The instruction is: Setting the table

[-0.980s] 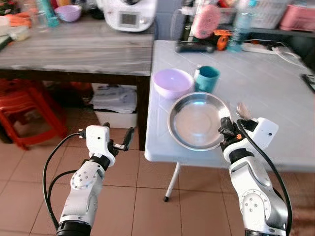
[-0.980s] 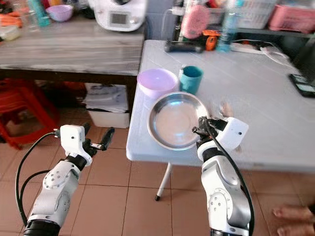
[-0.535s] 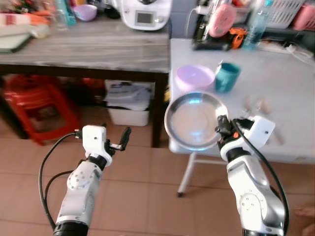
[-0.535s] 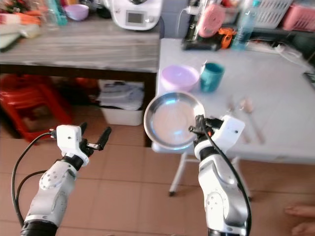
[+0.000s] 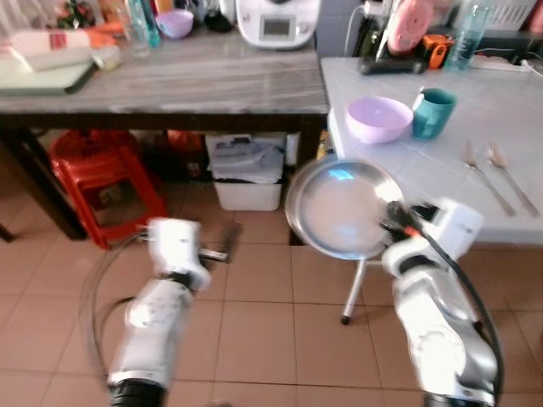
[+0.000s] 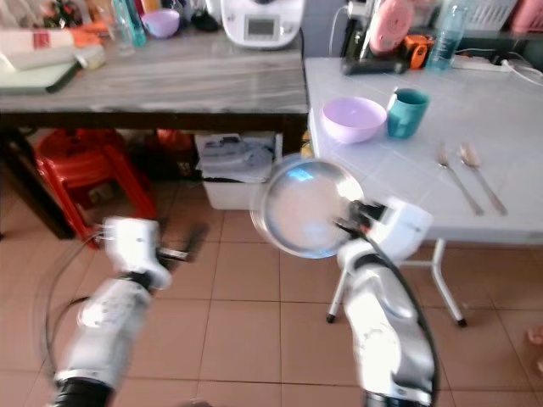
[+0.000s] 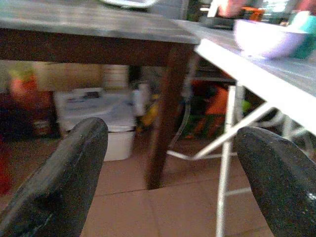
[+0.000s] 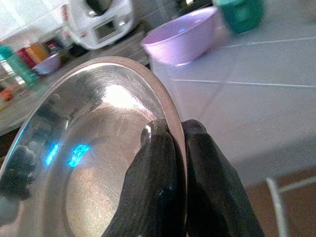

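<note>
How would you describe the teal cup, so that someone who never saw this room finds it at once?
Look at the white table on the robot's right, beside the wooden counter. Near the table's corner closest to the counter stands a lilac bowl, and the teal cup is right beside it. It is the only upright, dark teal thing there, taller and narrower than the bowl.

No legible text, label, brand, number or sign; the display on the white appliance [image 5: 277, 19] is too blurred to read.
</note>
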{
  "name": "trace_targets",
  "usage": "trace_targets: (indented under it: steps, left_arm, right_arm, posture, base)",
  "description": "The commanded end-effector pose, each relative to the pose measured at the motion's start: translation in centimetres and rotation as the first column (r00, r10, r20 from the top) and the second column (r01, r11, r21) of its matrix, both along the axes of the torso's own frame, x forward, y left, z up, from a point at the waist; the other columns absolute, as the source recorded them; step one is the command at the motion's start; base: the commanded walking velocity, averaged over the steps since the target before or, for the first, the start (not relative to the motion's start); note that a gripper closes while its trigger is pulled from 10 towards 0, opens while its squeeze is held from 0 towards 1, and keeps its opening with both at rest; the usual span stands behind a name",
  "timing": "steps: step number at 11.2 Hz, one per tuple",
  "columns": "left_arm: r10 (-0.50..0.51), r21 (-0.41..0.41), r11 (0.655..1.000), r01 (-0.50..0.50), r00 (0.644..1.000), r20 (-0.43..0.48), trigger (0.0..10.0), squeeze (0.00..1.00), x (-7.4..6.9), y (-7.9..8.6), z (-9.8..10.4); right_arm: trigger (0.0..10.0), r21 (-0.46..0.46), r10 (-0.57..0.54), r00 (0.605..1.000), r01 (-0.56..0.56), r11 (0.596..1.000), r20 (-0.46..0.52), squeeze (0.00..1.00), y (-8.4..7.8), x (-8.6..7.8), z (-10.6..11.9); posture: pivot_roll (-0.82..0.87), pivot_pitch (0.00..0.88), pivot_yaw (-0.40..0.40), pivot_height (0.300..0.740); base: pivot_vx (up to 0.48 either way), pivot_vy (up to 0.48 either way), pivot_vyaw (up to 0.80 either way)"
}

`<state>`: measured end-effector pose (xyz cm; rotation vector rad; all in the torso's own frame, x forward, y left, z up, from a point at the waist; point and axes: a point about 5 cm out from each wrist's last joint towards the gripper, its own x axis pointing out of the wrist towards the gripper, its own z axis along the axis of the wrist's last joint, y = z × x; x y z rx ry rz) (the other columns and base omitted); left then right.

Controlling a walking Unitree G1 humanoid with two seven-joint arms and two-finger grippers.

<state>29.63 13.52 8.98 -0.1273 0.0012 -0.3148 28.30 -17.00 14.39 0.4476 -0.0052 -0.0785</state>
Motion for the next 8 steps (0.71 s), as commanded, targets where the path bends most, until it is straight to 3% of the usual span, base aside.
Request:
trace_targets:
  steps: [1, 8]
  left_arm:
    - [0.033, 0.022, 0.999, -0.033, 0.999, -0.002, 10.0, 0.0, 0.08, 1.08, -0.02]
    - [0.046, 0.039, 0.998, -0.046, 0.999, -0.001, 10.0, 0.0, 0.35, 1.24, 0.01]
  right_arm:
    - [10.0, 0.002, 0.016, 0.999, -0.016, 1.0, 0.029, 0.0, 0.61, 0.24, 0.7]
    - [10.0, -0.008, 0.01, 1.0, -0.01, 1.0, 0.026, 0.0, 0.56, 0.31, 0.57]
  posture:
    - [-0.01, 0.073, -0.017, 0.74]
    - [-0.01, 0.076, -0.014, 0.74]
  base:
    - [0.0, 0.409, 0.0]
    - [0.0, 0.411, 0.0]
